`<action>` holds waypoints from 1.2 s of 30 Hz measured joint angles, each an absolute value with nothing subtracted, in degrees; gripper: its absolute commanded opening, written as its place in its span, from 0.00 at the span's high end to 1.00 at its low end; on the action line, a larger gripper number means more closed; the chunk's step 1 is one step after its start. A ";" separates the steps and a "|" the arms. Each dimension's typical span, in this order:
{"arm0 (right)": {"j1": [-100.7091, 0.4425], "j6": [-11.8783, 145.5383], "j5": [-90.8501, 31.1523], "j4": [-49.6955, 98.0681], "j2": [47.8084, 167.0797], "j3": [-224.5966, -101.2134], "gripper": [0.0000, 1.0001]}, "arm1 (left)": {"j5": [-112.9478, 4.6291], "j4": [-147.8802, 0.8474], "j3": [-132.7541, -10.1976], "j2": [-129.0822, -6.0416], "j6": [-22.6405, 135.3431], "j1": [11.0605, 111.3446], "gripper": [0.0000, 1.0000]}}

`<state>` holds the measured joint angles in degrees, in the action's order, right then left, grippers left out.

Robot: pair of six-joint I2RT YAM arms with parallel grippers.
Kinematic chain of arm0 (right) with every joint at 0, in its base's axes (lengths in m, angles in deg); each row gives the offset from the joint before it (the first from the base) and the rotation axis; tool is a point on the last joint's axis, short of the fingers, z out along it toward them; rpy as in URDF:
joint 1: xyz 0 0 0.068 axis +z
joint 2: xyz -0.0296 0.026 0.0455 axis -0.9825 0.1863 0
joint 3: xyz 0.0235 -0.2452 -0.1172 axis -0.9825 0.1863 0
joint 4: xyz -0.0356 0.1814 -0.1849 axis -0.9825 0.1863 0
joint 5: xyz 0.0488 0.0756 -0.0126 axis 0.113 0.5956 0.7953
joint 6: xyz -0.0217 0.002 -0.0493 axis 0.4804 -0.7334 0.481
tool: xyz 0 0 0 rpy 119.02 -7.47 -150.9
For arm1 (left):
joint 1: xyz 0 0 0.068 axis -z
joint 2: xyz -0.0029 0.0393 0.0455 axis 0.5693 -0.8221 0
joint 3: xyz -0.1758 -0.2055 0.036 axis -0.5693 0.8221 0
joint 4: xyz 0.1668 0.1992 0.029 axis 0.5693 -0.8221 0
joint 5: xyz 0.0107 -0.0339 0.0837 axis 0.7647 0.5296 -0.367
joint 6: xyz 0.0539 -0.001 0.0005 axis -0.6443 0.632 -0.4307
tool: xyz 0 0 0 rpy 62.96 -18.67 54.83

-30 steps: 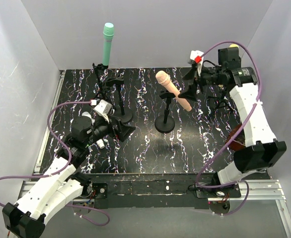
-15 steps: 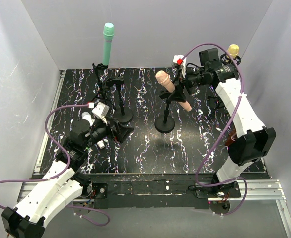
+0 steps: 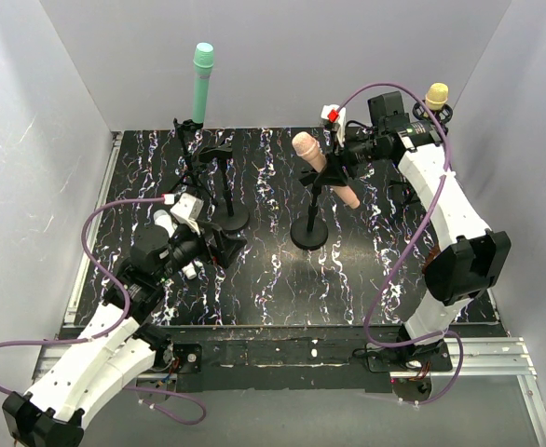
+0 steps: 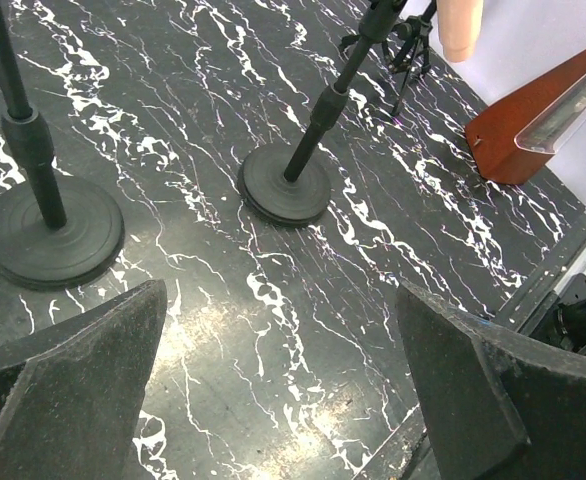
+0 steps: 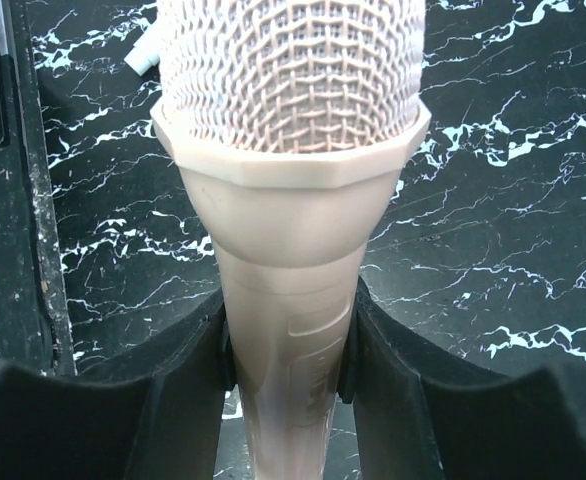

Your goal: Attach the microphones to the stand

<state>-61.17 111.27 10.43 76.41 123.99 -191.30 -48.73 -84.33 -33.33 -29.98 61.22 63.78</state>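
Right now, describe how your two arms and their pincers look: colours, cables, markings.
The left arm and right arm are white shell links joined by black joints. A purple cable loops along each. The left pincer and right pincer each have two broad, matte-black fingers. A small white block sits on each wrist; the right one carries a red tag.
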 measured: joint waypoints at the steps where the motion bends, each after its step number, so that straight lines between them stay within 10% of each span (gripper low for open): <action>1: -61.17 111.40 10.41 76.41 123.97 -191.32 0.80 | -49.01 -84.68 -33.33 -29.76 61.04 63.78 0.02; 22: -77.35 103.42 -4.91 68.10 132.69 -205.92 0.82 | -50.45 -86.01 -33.87 -29.56 60.39 63.78 0.02; 36: -77.37 100.08 -6.94 63.14 130.28 -199.17 0.19 | -50.45 -86.41 -33.98 -29.52 60.83 63.78 0.02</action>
